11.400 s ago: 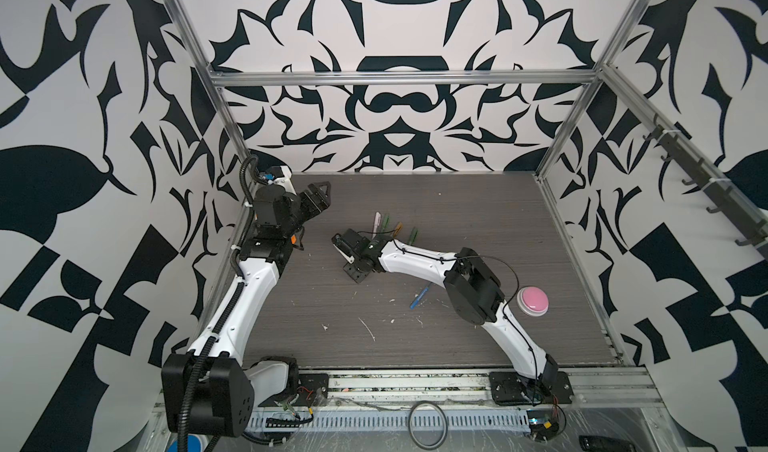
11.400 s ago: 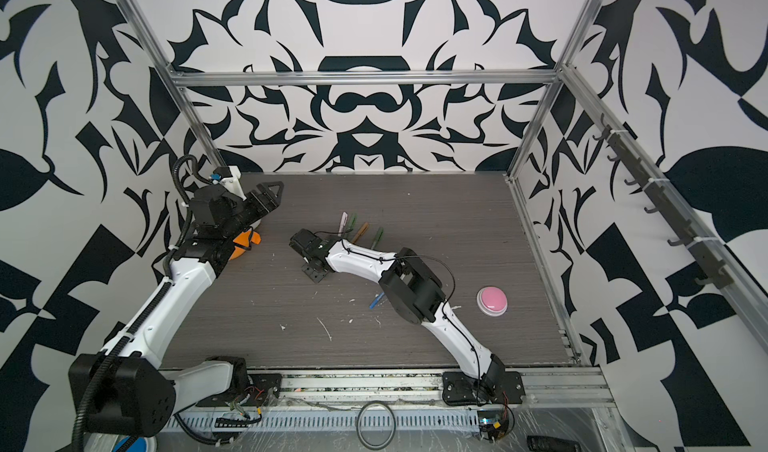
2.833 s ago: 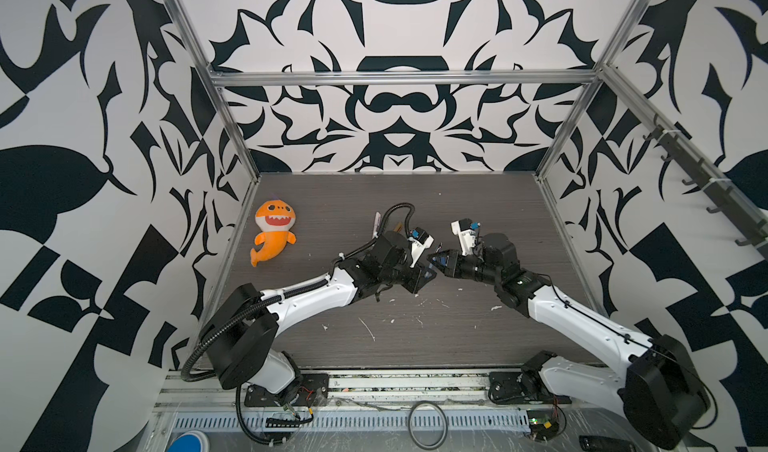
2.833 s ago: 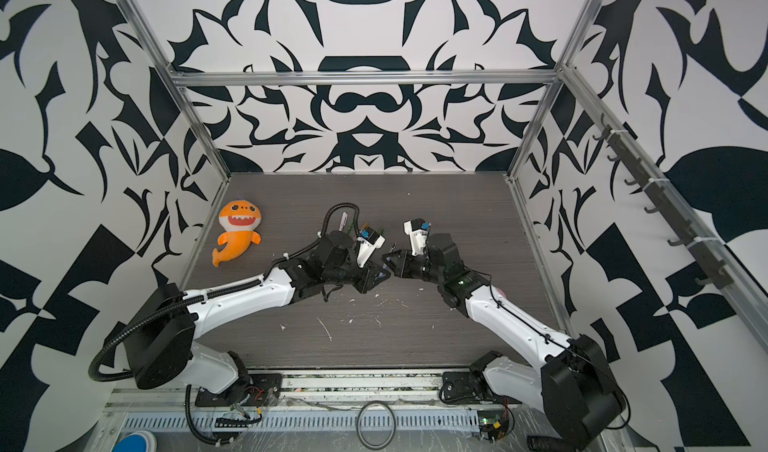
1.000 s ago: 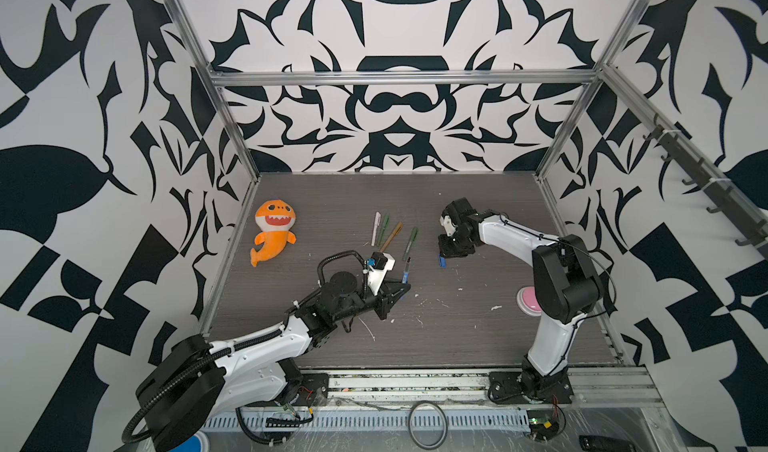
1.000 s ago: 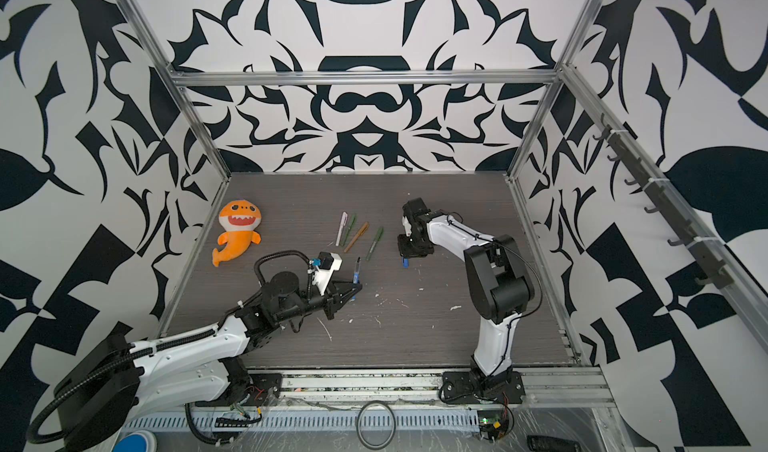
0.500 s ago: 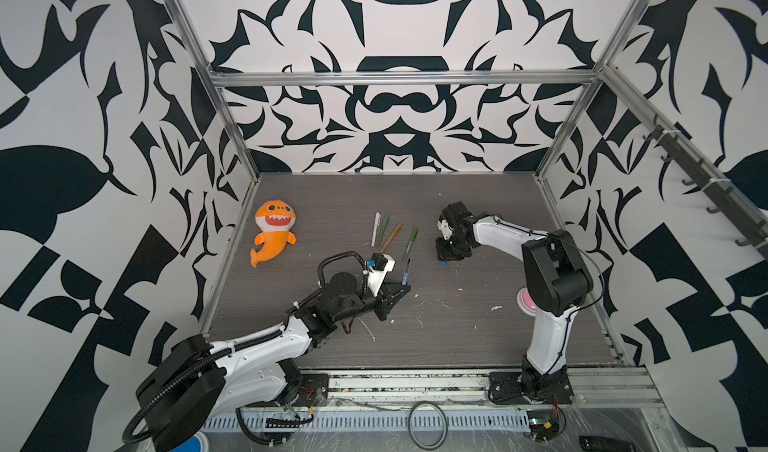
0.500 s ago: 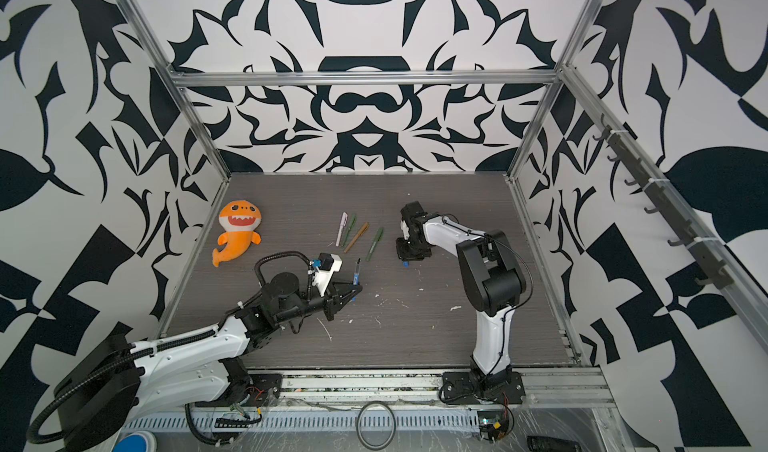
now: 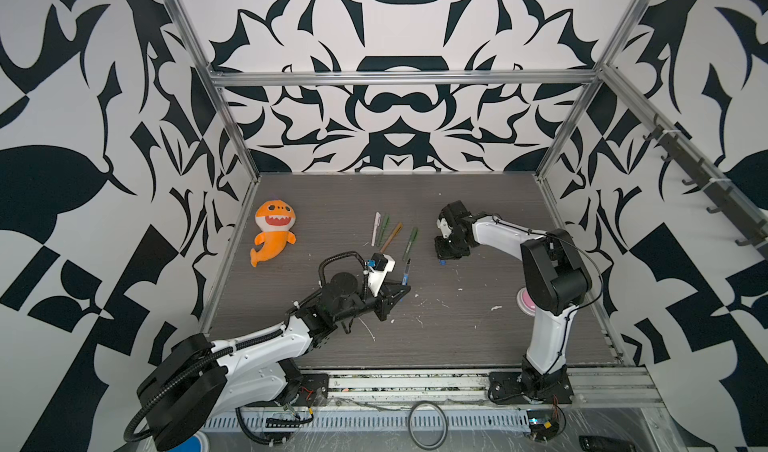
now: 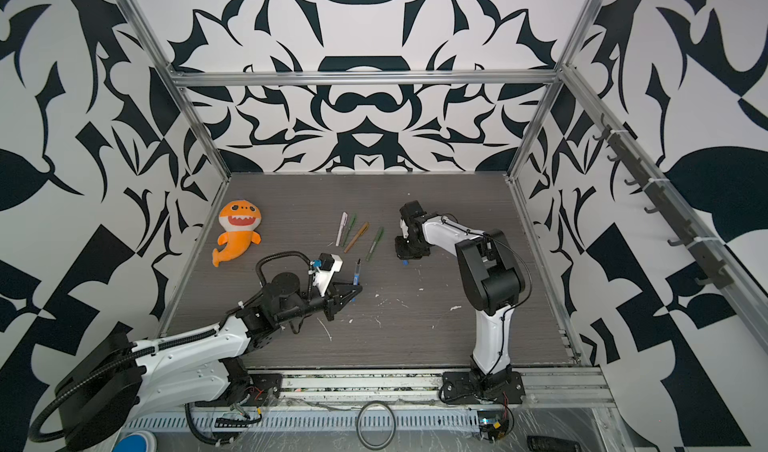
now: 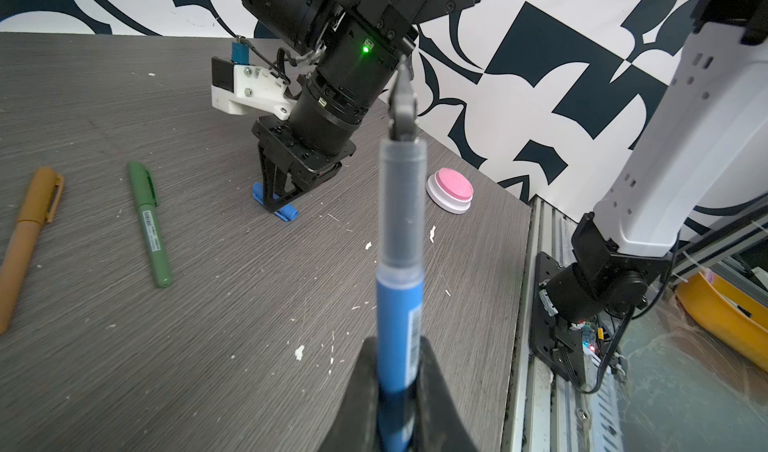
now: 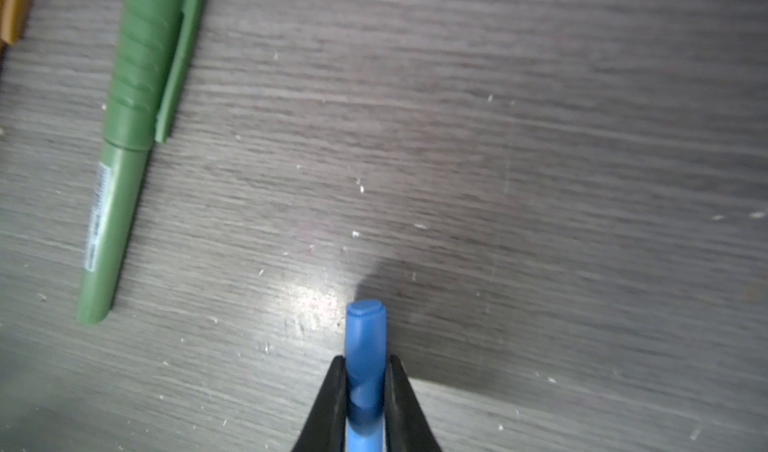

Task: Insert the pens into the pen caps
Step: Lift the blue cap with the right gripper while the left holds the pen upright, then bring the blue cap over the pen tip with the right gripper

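Right claw (image 12: 365,360) pinches blue cap (image 12: 365,329); left claw (image 11: 397,344) grips blue pen (image 11: 399,296).

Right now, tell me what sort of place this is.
Probably a robot-manipulation test cell, not a home or office: an aluminium frame carries black-and-white patterned walls, and a left arm and right arm are bolted to a rail beside the table.

Booth with patterned walls (image 9: 399,109)
Black-and-white shapes cover three sides; metal bars (image 9: 399,76) frame them; the grey wood-grain table (image 9: 332,192) below has small white scuffs (image 9: 494,308).
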`<state>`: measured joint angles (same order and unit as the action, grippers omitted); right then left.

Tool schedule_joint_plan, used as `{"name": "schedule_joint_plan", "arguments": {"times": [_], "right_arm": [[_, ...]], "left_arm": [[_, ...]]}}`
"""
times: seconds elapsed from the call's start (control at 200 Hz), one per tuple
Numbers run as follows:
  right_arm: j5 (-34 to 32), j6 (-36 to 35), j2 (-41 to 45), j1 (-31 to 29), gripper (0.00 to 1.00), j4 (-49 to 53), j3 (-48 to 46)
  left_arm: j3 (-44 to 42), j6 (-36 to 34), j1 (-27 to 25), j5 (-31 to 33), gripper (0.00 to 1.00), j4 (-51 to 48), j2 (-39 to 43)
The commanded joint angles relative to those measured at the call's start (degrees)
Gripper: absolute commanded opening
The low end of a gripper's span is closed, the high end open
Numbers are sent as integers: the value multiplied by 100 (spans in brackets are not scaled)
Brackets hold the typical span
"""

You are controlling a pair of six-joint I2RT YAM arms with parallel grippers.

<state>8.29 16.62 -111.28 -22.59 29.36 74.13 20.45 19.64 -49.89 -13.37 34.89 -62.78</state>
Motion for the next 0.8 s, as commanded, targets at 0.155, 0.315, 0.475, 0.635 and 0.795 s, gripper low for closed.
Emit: {"name": "schedule_joint_plan", "arguments": {"times": [0.155, 0.315, 0.475, 0.635, 0.795], "right_arm": [[405, 325, 1363, -35, 16, -1081, -774], [828, 775, 2700, -77, 14, -2877, -2116], [802, 1177, 3856, -222, 12, -4212, -3040], [551, 1276, 4673, -668, 12, -5073, -3431], [267, 1282, 5049, -1100, 12, -5459, -3399]], "left_arm": [[46, -65, -10, 198, 6, 185, -56], [-57, -17, -8, 377, 5, 691, -252], [-68, 80, -4, 426, 5, 1247, -563], [75, 93, -3, 308, 5, 1319, -755], [205, 99, -8, 187, 5, 1256, -886]]}}
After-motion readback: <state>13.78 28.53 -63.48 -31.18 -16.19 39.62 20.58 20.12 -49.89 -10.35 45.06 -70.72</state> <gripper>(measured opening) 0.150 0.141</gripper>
